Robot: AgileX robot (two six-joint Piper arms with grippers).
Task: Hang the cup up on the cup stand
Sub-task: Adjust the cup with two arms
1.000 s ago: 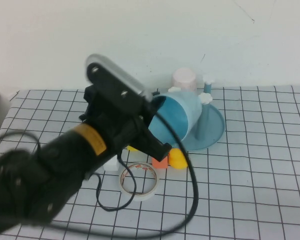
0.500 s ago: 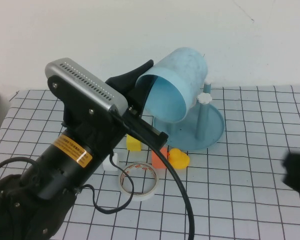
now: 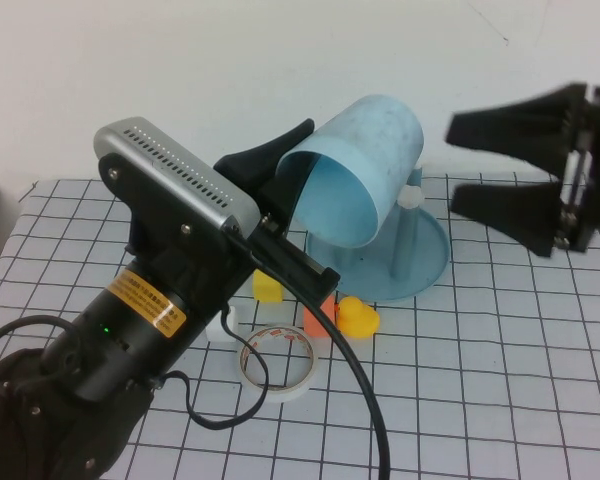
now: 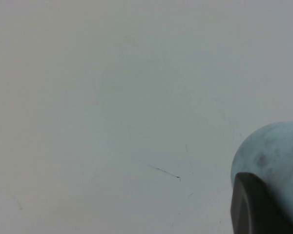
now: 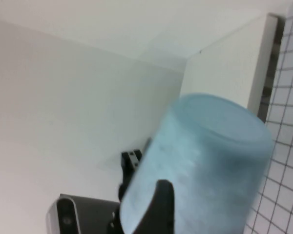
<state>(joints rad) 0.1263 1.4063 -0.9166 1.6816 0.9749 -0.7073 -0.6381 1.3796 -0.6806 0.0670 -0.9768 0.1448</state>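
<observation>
My left gripper [image 3: 300, 190] is shut on the light blue cup [image 3: 355, 170], one finger outside the wall and one inside the mouth. It holds the cup raised and tilted, mouth toward the camera, above the left part of the cup stand [image 3: 428, 262]. One blue peg with a white cap [image 3: 410, 197] shows beside the cup. My right gripper [image 3: 452, 165] is open, in the air right of the cup, fingertips pointing at its closed end. The cup also shows in the left wrist view [image 4: 276, 146] and the right wrist view [image 5: 205, 165]. The pale pink cup is hidden.
On the gridded mat below the cup lie a roll of tape [image 3: 277, 360], a yellow duck [image 3: 358, 318], an orange cube [image 3: 318, 315], a yellow cube [image 3: 268, 288] and a small white block [image 3: 223, 325]. A white wall stands behind.
My left gripper lifted the cup higher above the stand. My right gripper came in from the lower right and now sits open next to the cup.
</observation>
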